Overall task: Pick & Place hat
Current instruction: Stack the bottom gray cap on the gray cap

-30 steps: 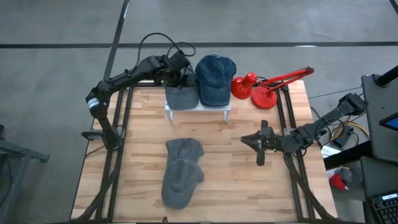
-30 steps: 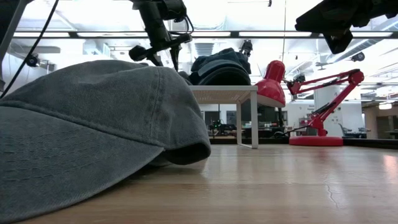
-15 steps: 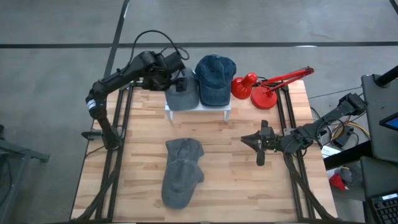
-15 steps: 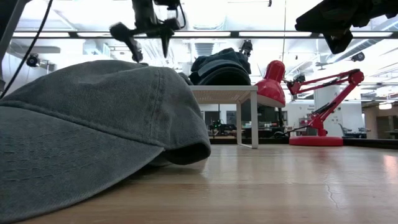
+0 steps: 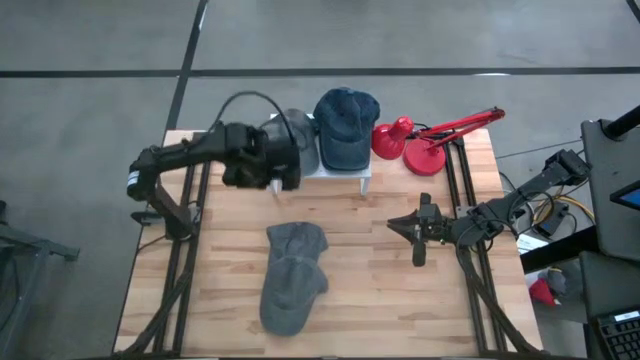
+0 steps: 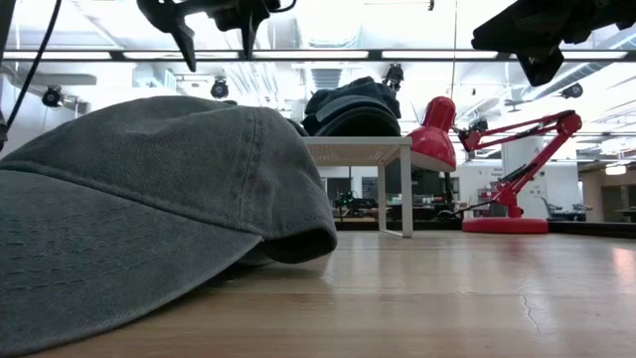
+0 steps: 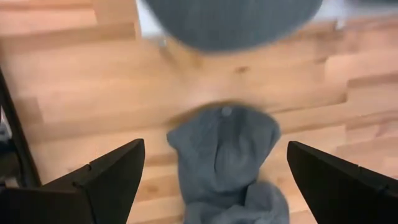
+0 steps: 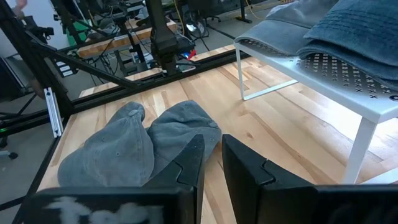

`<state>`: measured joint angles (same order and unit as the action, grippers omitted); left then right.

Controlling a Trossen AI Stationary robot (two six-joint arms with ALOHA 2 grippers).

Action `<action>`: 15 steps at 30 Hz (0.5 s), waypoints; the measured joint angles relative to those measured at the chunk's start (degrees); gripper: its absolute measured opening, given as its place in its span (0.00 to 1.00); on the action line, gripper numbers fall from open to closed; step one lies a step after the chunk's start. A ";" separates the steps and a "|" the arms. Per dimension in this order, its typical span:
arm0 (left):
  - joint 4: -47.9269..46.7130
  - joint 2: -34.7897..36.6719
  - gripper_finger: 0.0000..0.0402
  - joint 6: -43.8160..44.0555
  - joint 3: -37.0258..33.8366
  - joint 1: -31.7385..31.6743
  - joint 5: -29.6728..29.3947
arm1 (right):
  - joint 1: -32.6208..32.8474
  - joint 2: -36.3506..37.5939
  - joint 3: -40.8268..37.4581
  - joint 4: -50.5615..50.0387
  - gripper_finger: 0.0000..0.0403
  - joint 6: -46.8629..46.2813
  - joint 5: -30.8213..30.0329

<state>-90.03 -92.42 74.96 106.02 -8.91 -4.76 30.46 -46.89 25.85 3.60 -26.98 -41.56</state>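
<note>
The left gripper [image 7: 211,180] is carried with its jaws spread wide and nothing between them — in its wrist view both dark fingers [image 7: 106,180] stand well apart at the picture's edges, with bare wood and cloth seen through the gap. In the high view the left gripper [image 5: 275,170] is placed just in front of the white rack [image 5: 362,176]. Directly ahead of the open jaws, on the table [image 5: 400,290], two grey caps [image 5: 292,275] are seen lying together, one partly over the other, soft and crumpled, with a button visible at a crown [image 7: 226,111]. Close behind the jaws, a grey cap [image 5: 296,132] is resting on the rack, and beside it a blue cap [image 5: 346,125].

The right gripper [image 8: 210,165] is held with its jaws nearly together and empty; it waits well off to the side [image 5: 420,235], the grey pair lying just beyond its fingertips in its own view.

Progress is judged as partial: two caps are already set on the rack, while the grey pair on the table is untouched. The next pick is not yet begun — a descent onto the pile and a closing on one cap would be required. Because the cloth is limp and the two are overlapped, both could be dragged up together.

A red desk lamp [image 5: 425,140] stands past the rack's far end.
</note>
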 joint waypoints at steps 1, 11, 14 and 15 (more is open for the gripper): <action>0.00 0.00 0.95 1.36 -0.78 1.27 -0.10 | 0.00 0.00 0.00 0.00 0.13 0.00 -0.01; 2.30 0.00 0.95 6.20 -7.54 12.37 -0.37 | 0.00 0.00 0.00 -0.01 0.13 0.00 -0.01; 4.83 0.00 0.95 10.38 -9.22 15.40 -0.54 | 0.00 0.00 0.00 -0.01 0.13 0.00 -0.01; 5.82 0.00 0.95 10.87 -9.77 16.33 -0.56 | 0.00 0.00 0.00 -0.01 0.13 0.00 -0.01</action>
<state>-84.21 -92.42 85.83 96.25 7.42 -5.32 30.46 -46.89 25.85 3.60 -26.98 -41.56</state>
